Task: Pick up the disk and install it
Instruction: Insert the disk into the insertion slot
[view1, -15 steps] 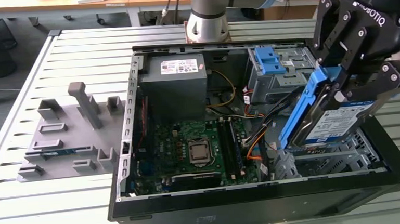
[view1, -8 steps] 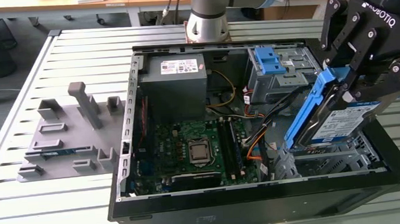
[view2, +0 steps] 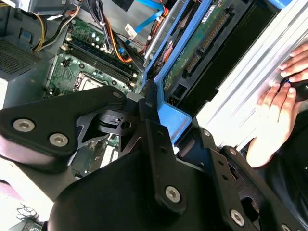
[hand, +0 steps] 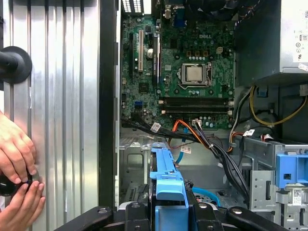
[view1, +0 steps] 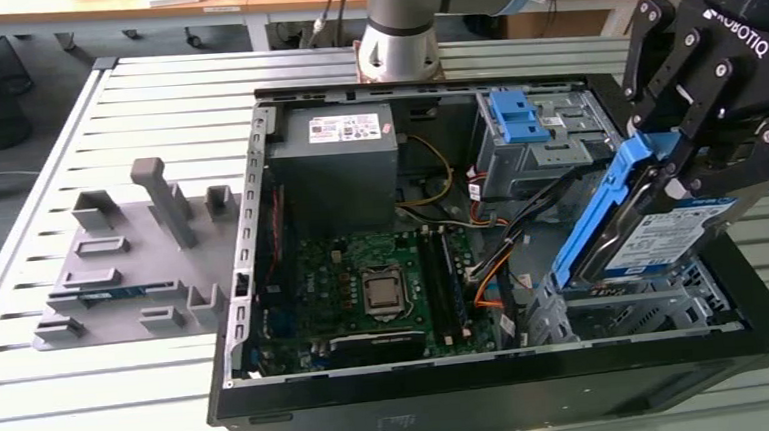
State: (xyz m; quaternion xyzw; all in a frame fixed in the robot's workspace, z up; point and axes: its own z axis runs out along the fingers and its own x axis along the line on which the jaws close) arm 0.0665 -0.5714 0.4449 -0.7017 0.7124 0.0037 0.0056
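Note:
My gripper (view1: 686, 169) is shut on the disk (view1: 664, 230), a silver drive with a white-and-blue label in a blue carrier frame (view1: 607, 202). The disk hangs tilted on edge above the metal drive cage (view1: 651, 311) at the front right corner of the open computer case (view1: 503, 394). The second wrist view looks past the black fingers (view2: 149, 120) at the disk's green circuit side (view2: 202, 43). In the first wrist view the blue carrier (hand: 166, 175) sticks out from the gripper (hand: 166, 211) over the cage floor (hand: 137, 161).
Inside the case are the motherboard (view1: 376, 286), a grey power-supply box (view1: 335, 168), loose cables (view1: 487, 259) and a light-blue latch (view1: 519, 117). A grey printed fixture (view1: 134, 261) sits at the exterior view's left. A person's hands (hand: 17, 163) rest on the slatted table.

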